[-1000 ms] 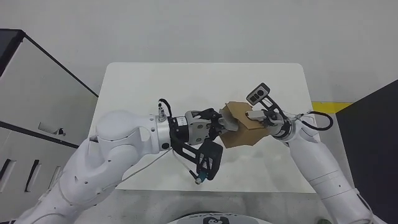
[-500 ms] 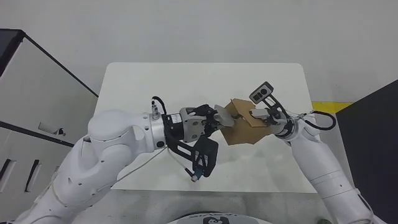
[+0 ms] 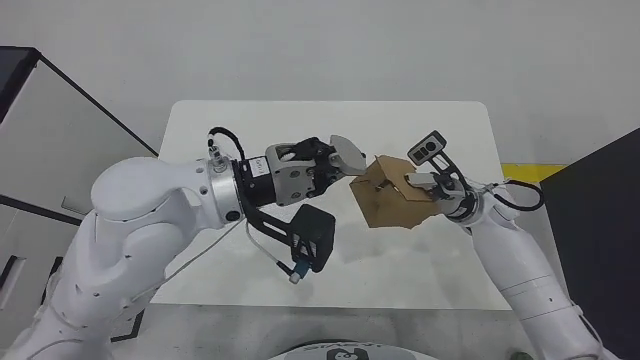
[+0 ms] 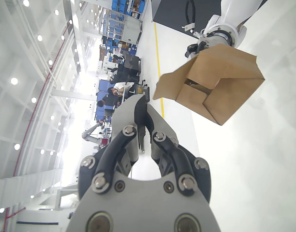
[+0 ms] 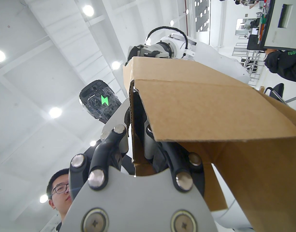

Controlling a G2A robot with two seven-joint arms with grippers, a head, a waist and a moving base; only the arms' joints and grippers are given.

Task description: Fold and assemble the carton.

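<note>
From above, the brown carton (image 3: 392, 203) hangs over the white desk (image 3: 250, 130), with the right gripper (image 3: 425, 188) at its right side and the left gripper (image 3: 343, 153) just beside it, apart. In the left wrist view, the left gripper's fingers are pressed together, holding nothing. In the right wrist view, the right gripper pinches a carton wall.

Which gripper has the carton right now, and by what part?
The right gripper pinches the carton by one side panel's edge; the left gripper, shut, holds nothing.
</note>
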